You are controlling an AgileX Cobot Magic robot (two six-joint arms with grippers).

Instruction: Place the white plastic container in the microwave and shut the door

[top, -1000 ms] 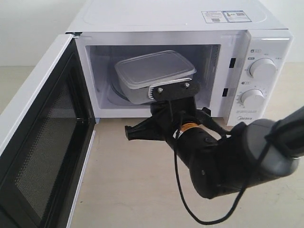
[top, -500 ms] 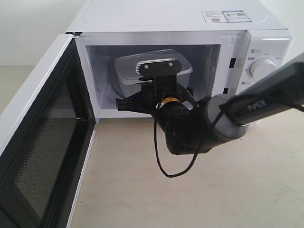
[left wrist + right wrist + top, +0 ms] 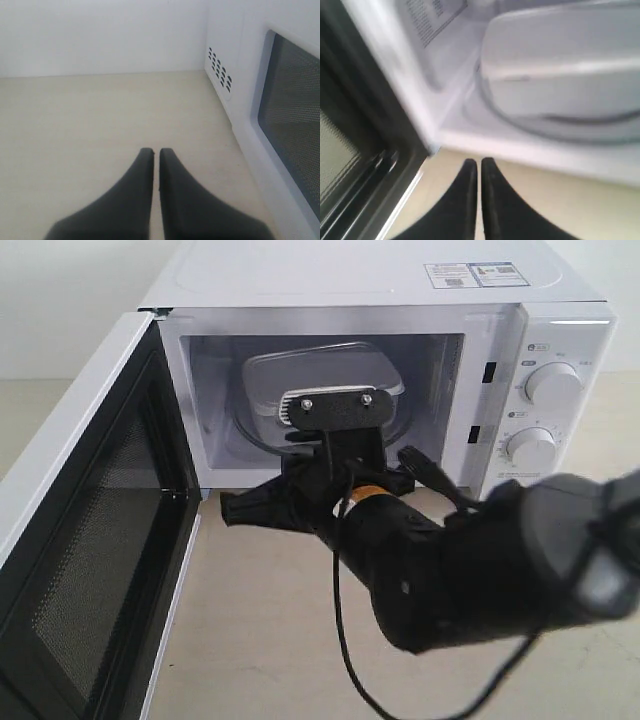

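Observation:
The white plastic container (image 3: 320,370) rests on the glass turntable (image 3: 520,119) inside the white microwave (image 3: 350,280), with its lid on. The door (image 3: 90,540) stands wide open at the left, its black inner frame facing the cavity. My right gripper (image 3: 476,161) is shut and empty, just outside the cavity's front sill, apart from the container (image 3: 560,60). In the exterior view its fingertips are hidden behind the right arm (image 3: 450,570). My left gripper (image 3: 155,151) is shut over bare table beside the outer face of the door (image 3: 295,110); it does not show in the exterior view.
Two round knobs (image 3: 553,383) sit on the microwave's right panel. A black cable (image 3: 345,640) hangs from the right arm over the beige table (image 3: 250,640). The open door (image 3: 350,150) juts forward on the left side of the table.
The right gripper carried the container into the cavity, let it go on the turntable, and has drawn back out to the front sill. The door has not moved.

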